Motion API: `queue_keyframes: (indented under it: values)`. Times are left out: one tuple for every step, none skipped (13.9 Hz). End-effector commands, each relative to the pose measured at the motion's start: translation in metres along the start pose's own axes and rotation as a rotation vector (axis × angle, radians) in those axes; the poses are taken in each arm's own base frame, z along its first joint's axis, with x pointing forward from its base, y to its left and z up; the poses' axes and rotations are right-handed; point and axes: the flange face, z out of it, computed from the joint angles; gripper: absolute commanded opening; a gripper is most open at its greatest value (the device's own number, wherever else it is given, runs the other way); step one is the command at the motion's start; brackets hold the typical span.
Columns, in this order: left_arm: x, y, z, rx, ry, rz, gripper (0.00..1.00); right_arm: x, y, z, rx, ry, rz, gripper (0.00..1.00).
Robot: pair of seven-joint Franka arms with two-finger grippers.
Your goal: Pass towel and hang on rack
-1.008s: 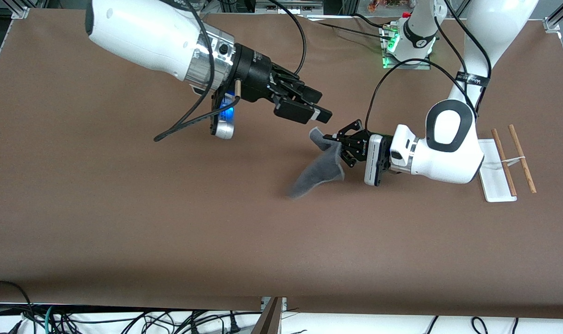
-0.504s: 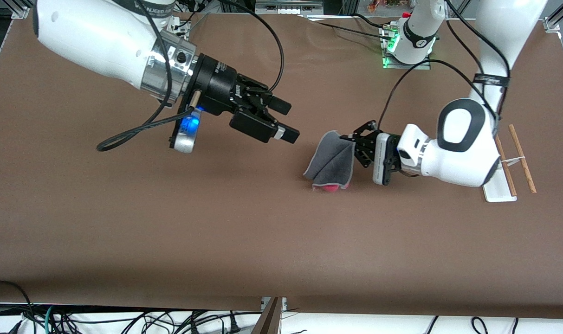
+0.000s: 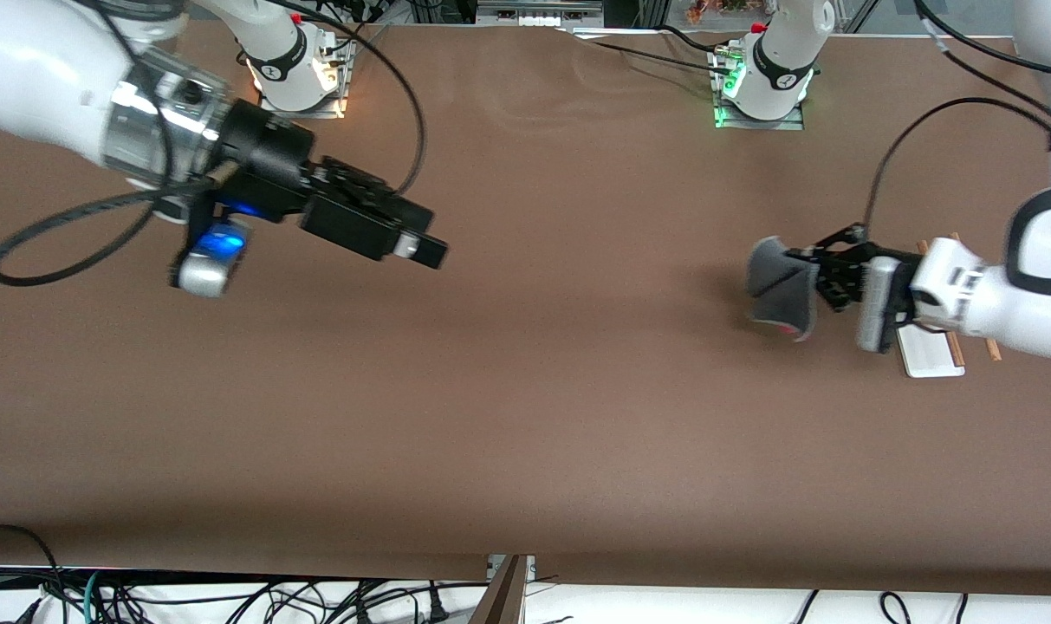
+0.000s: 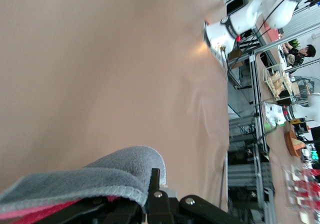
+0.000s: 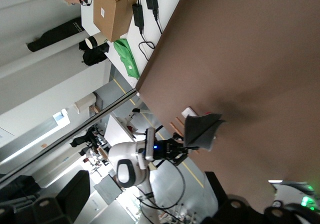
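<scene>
The towel hangs folded from my left gripper, grey side out with a bit of pink-red at its lower edge. The left gripper is shut on it and holds it above the table, just beside the rack. The rack's white base and wooden rods show only partly under the left wrist. In the left wrist view the towel fills the space at the fingers. My right gripper is open and empty over the right arm's end of the table. The right wrist view shows the towel from a distance.
The brown table carries nothing else in its middle. The arm bases stand along the edge farthest from the front camera. Cables hang below the edge nearest the front camera.
The left gripper has carried the towel from the table's middle toward the rack at the left arm's end. The right gripper has pulled back, empty, toward its own end.
</scene>
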Motion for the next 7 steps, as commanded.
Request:
queue_keyframes:
  values:
    - [-0.066, -0.016, -0.047, 0.038, -0.049, -0.037, 0.00, 0.007, 0.051, -0.026, -0.121, -0.011, -0.147, 1.00]
    - [-0.093, -0.018, -0.063, 0.074, -0.049, -0.063, 0.00, 0.016, 0.068, -0.039, -0.182, 0.002, -0.194, 1.00]
    - [-0.121, -0.024, -0.076, 0.092, -0.050, -0.102, 0.00, 0.023, 0.083, -0.054, -0.270, 0.021, -0.270, 1.00]
    - [-0.154, -0.028, -0.087, 0.109, -0.049, -0.149, 0.00, 0.027, 0.097, -0.065, -0.391, 0.032, -0.378, 1.00]
    - [-0.179, -0.030, -0.095, 0.114, -0.038, -0.182, 0.00, 0.034, 0.109, -0.079, -0.506, 0.041, -0.475, 1.00]
    - [-0.203, -0.029, -0.103, 0.125, -0.017, -0.212, 0.00, 0.045, 0.120, -0.094, -0.608, 0.061, -0.571, 1.00]
    - [-0.227, -0.030, -0.109, 0.138, -0.001, -0.246, 0.00, 0.053, 0.127, -0.107, -0.699, 0.077, -0.654, 1.00]
